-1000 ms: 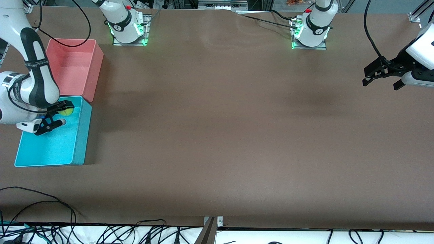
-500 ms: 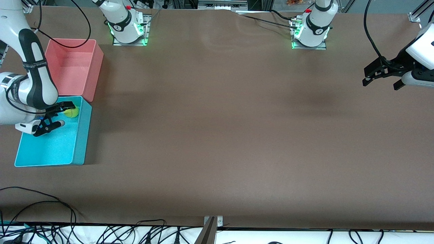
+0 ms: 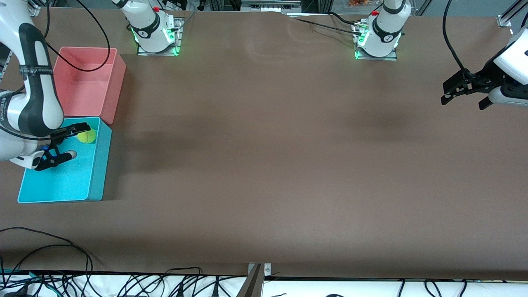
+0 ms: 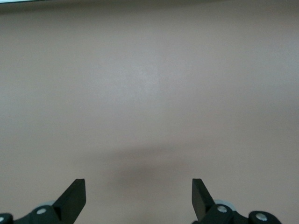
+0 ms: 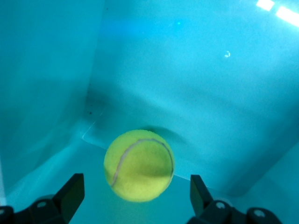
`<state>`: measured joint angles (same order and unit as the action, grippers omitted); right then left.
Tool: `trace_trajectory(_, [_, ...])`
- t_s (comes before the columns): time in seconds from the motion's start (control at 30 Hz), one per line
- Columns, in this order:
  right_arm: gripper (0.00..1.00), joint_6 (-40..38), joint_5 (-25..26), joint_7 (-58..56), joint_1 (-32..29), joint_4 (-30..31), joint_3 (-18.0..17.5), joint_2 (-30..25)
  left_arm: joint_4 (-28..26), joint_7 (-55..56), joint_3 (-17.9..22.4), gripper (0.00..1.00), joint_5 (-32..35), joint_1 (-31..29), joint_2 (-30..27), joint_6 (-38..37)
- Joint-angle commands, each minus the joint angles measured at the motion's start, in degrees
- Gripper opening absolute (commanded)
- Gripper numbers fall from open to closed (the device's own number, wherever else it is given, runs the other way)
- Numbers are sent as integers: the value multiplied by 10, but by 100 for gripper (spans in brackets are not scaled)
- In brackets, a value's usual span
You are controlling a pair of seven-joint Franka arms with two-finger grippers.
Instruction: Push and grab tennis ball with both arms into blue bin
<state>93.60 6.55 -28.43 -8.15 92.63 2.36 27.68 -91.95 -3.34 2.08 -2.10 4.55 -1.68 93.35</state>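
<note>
The tennis ball (image 3: pixel 86 136) (image 5: pixel 138 165) lies loose on the floor of the blue bin (image 3: pixel 97 181), in the corner next to the pink bin. My right gripper (image 3: pixel 71 142) (image 5: pixel 135 191) hangs open just over the blue bin, drawn back from the ball, and its fingers (image 5: pixel 71 191) do not touch it. The blue bin's inner walls (image 5: pixel 51 79) fill the right wrist view. My left gripper (image 3: pixel 463 103) (image 4: pixel 138 191) waits open over bare table at the left arm's end, holding nothing.
A pink bin (image 3: pixel 117 78) stands beside the blue bin, farther from the front camera. The brown table (image 3: pixel 264 165) stretches between the arms. Both arm bases (image 3: pixel 156 33) (image 3: pixel 377 37) stand along the table's back edge. Cables (image 3: pixel 62 247) lie at the front edge.
My right gripper opened and let go of the tennis ball, which dropped into the blue bin. The right hand then drew back a little from the ball. The left arm has not moved.
</note>
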Motion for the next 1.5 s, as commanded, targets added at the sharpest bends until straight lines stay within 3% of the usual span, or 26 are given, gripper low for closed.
trace_trajectory(0.0, [100,-67,-7,79,50,-40,-1,-14,21,3,-1,100,1,-2,10,-14])
trace_trajectory(0.27, [100,-79,10,192,119,-46,0,-21,21,3,-1,100,0,-3,10,-14])
trace_trajectory(0.7, [100,-59,32,189,144,-52,1,-28,21,3,2,100,1,-3,9,-14])
trace_trajectory(0.83, [100,-65,32,194,154,-44,1,-56,21,3,2,100,1,-3,9,-14])
trace_trajectory(1.03, [100,-68,22,240,164,3,0,-145,21,3,2,100,1,-3,9,-14])
trace_trajectory(1.23, [100,-42,-50,275,156,49,2,-226,21,3,2,100,1,-3,9,-14])
trace_trajectory(1.47, [100,-22,-47,271,149,76,3,-312,22,3,2,100,1,-3,9,-14])
